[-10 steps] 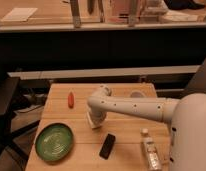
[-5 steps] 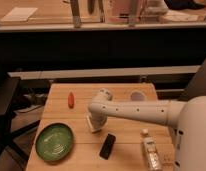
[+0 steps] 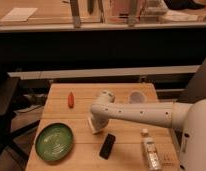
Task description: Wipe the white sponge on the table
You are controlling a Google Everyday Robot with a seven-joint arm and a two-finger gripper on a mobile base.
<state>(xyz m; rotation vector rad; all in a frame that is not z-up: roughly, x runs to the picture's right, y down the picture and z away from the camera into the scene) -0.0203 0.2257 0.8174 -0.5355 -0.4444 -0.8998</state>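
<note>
wooden table | claw down beside black phone, grip cannot tell | green plate front-left | white cup back-right

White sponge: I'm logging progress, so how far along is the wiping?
Done: the pincer is down on the table, beside the black phone. In hand: it seems to press the white sponge against the wood. Left: the wiping itself; nothing shows how much is wiped.

End effector: down at the middle of the tabletop, its outline lost against the white arm above it.
White sponge: beneath the end effector, edges not separable from it.
Tabletop: near edge cut off at the bottom.
Bottle: label unreadable.
</note>
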